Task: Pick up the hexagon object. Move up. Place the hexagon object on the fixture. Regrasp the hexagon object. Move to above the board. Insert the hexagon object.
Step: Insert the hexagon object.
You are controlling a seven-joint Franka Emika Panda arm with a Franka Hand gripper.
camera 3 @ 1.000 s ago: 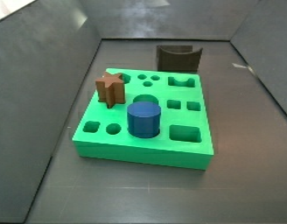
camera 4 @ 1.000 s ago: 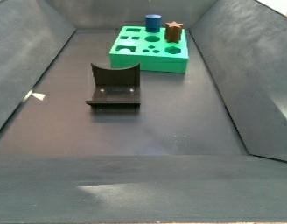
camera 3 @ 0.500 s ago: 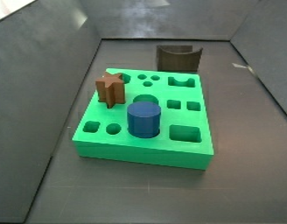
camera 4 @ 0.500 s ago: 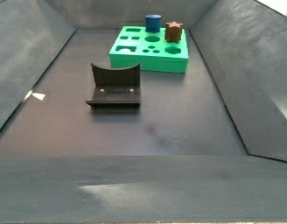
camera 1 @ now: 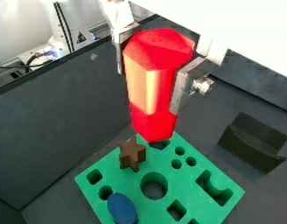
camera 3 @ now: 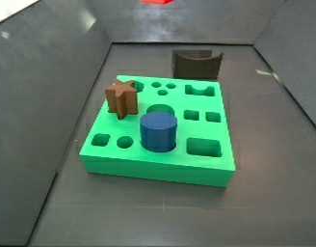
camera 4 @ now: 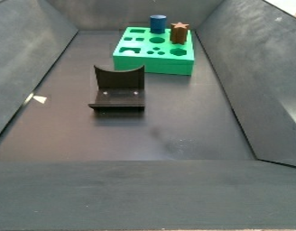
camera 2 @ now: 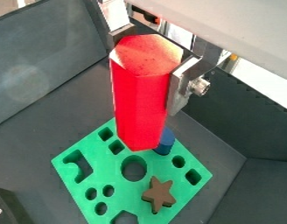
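Observation:
My gripper (camera 1: 152, 68) is shut on the hexagon object (camera 1: 150, 83), a bright red prism held upright between the silver fingers (camera 1: 188, 84). Both wrist views show it high above the green board (camera 1: 219, 206), as does the view with the prism (camera 2: 143, 92) over the board's holes (camera 2: 83, 181). In a side view only a red tip (camera 3: 157, 2) shows at the top edge, above the board (camera 3: 161, 166). The dark fixture (camera 3: 197, 64) stands behind the board and shows apart from it (camera 4: 118, 88), with nothing on it. The gripper is out of that view.
A brown star block (camera 3: 120, 96) and a blue cylinder (camera 3: 158, 130) stand in the board's holes; both also show in a wrist view (camera 1: 133, 155) (camera 1: 122, 208). Dark sloping walls enclose the floor.
A red tip of the hexagon object now shows at the top edge of a side view where none showed before. The board, fixture and other pieces have not moved.

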